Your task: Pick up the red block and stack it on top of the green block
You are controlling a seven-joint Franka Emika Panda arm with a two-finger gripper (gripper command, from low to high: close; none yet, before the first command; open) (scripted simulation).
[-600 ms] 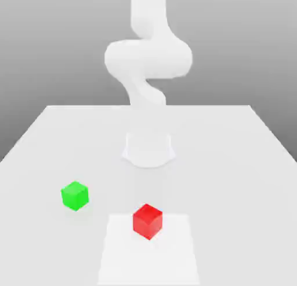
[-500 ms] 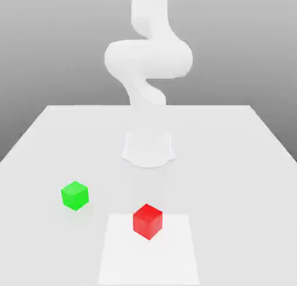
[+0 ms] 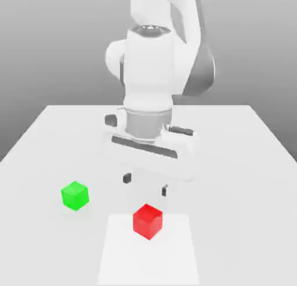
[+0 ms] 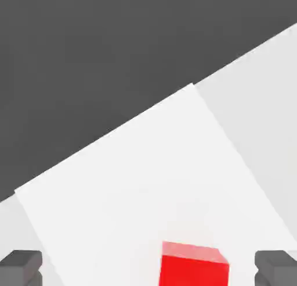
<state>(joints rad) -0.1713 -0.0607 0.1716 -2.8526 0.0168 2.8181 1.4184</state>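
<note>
Jaws spread above red block (image 3: 147,221), green block (image 3: 75,195) well apart

Simulated tabletop test scene; plain white table (image 3: 243,140); flat grey backdrop; bare coloured cubes.

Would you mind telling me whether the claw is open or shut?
Open: the claw has its fingers spread apart above the small red cube, gripping nothing.

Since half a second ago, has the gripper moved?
Yes. The gripper has come down into view from above, and now hangs open just behind the red block, which sits on the table.
</note>
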